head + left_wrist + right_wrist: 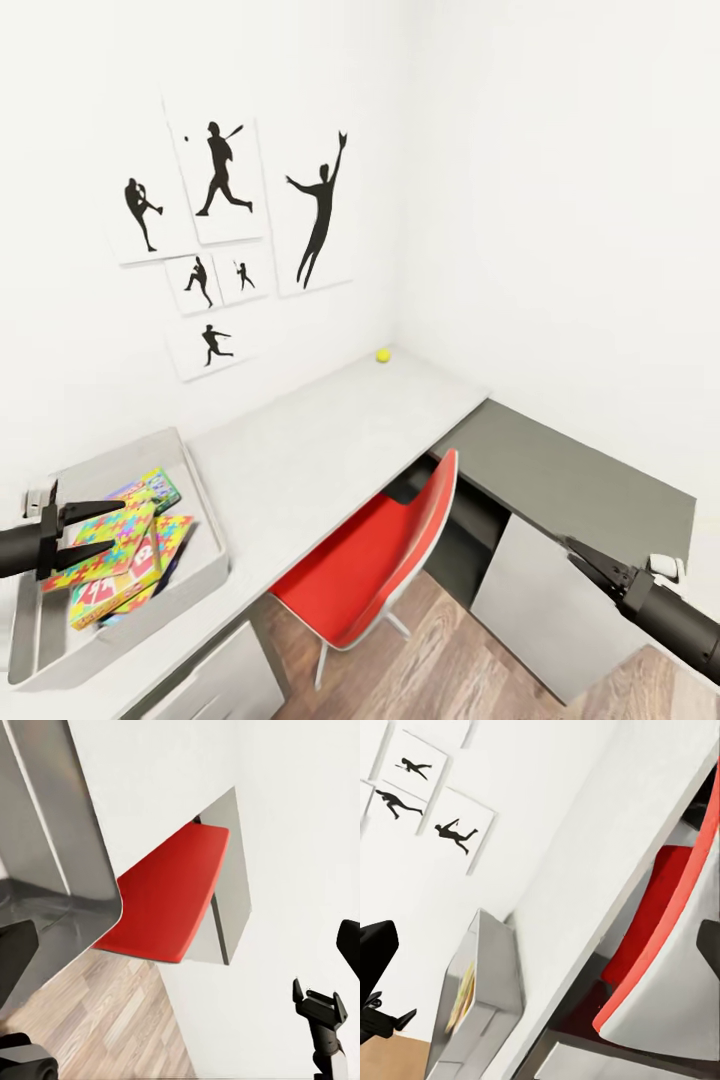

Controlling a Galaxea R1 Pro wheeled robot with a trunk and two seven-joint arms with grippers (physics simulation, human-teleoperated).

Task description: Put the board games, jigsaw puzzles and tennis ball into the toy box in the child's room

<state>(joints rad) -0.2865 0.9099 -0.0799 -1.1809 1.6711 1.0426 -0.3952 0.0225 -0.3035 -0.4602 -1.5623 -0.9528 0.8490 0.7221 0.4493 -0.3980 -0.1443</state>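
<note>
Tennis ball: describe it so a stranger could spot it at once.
Follow the long light grey table along the wall with the silhouette posters to its far corner. The tennis ball sits there alone, small, round and yellow-green.

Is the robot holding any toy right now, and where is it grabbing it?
No toy is held. The left end effector is open above the toy box, and the right end effector is empty too.

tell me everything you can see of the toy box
The toy box is a shallow grey open tray with rounded corners and low walls, sitting flat at the near left end of the pale desk, close to the wall. Inside lie overlapping flat toys: a multicoloured jigsaw on top, with more colourful flat boxes under it. The left pincer hovers over it, open. The right wrist view shows its side wall.
</note>
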